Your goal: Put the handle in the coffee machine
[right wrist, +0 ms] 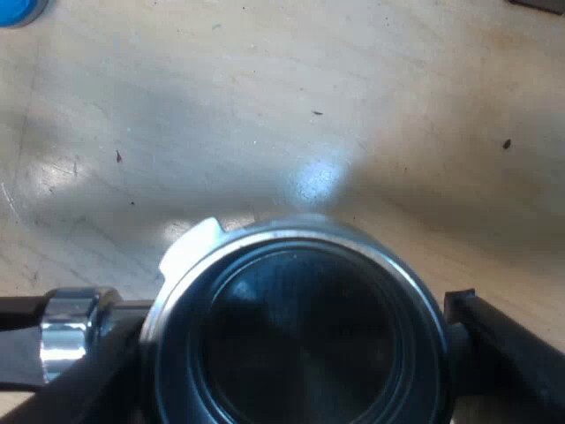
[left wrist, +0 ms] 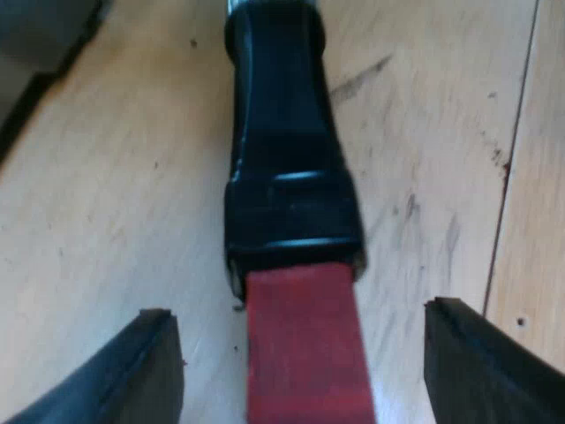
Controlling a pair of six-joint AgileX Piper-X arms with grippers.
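The holder (right wrist: 296,336) is silvery-rimmed and dark inside, its handle (left wrist: 287,177) glossy black ending in red, the tabletop (left wrist: 115,194) pale streaked wood with dark specks, and what may be the tamper (right wrist: 16,9) is blue.

Holder (right wrist: 296,353) over desk (right wrist: 265,106), basket clamped in jaws of right gripper (right wrist: 282,336), handle (left wrist: 287,159) between parted jaws of left gripper (left wrist: 298,314), untouched

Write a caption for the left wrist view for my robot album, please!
The open left gripper straddles the red end of the dark handle, with a wooden table beneath.
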